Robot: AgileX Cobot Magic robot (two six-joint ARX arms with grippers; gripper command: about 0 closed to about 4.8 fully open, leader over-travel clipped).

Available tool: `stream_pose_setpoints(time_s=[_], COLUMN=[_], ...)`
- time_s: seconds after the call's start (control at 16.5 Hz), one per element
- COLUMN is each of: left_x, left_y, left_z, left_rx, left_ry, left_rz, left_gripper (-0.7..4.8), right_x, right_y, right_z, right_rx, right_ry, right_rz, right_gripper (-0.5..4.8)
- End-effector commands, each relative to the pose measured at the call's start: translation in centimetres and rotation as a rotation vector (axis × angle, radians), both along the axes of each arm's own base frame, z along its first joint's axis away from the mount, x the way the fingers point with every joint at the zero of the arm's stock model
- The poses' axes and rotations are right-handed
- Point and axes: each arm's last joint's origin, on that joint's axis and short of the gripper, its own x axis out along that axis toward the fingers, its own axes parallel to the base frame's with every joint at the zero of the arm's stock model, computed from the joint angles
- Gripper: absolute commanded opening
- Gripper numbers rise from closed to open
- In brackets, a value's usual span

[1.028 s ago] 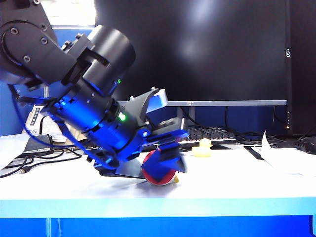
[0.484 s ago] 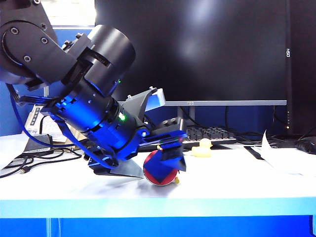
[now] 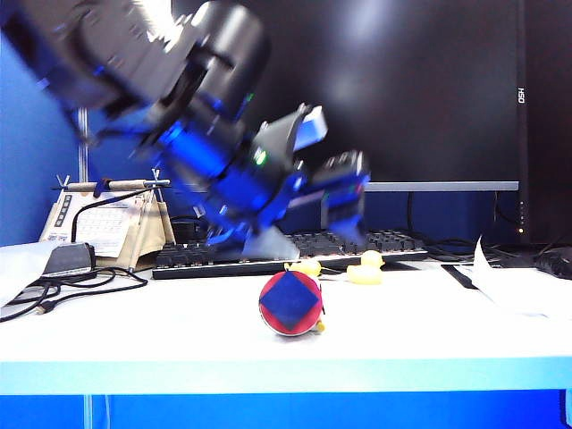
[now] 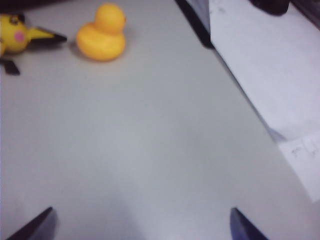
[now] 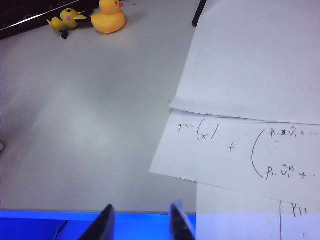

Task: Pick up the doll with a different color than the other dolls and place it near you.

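Observation:
The differently coloured doll (image 3: 290, 304), a red ball showing a blue diamond patch, rests free on the white table near its front edge. My left gripper (image 3: 332, 165) hangs blurred above and behind it, not touching it. In the left wrist view the left gripper (image 4: 141, 226) is open wide with only bare table between its fingertips (image 4: 39, 226). The other dolls, a yellow rubber duck (image 4: 101, 34) and a yellow pointy-eared figure (image 4: 15, 35), stand side by side farther back; the exterior view also shows the duck (image 3: 366, 268). My right gripper (image 5: 141, 220) hovers open and empty over the table's front edge.
A black keyboard (image 3: 268, 252) runs behind the dolls under a dark monitor (image 3: 357, 89). Paper sheets (image 5: 250, 100) with handwriting cover the table's right part. A desk calendar (image 3: 98, 223) and black cables (image 3: 54, 290) sit at the left.
My left gripper let go of the red-and-blue doll and swung up and back from it. The doll stays on the table near the front edge.

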Motion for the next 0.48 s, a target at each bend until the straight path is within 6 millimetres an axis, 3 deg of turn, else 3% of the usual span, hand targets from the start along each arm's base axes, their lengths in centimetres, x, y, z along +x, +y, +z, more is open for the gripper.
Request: stream_pose_setpoints(time_s=[0.06,0.12,0.18,0.24,0.36,0.48], left_x=[-0.2,-0.3,-0.6,-1.0,-2.7,-5.6], left_y=[0.2,1.0,1.7,3.2,5.8,8.7], left_z=[2.5,4.0,5.3,7.5,10.5,11.7], left_rx=[-0.037,-0.039,-0.03,-0.03,-0.016,-0.048], left_ry=[-0.042,-0.064,-0.084,-0.104,-0.17,-0.245], left_rz=[-0.002,0.0,-0.001,0.016,0.031,0.1], left_gripper=[4.79,2.21,0.55,0.18,0.17,0.17], right_x=[0.0,0.0,0.0,0.0,0.0,0.0], right_y=[0.0,0.0,0.0,0.0,0.0,0.0], right_z=[0.1,0.1,0.1,0.1,0.1,0.1], right_rx=[0.009,0.009,0.009,0.01,0.009,0.01], right_ry=[-0.015,-0.015,-0.015,-0.015,-0.015,-0.015], right_rz=[0.0,0.0,0.0,0.0,0.0,0.0], right_gripper=[1.44,1.44,1.44,1.44,1.44,1.44])
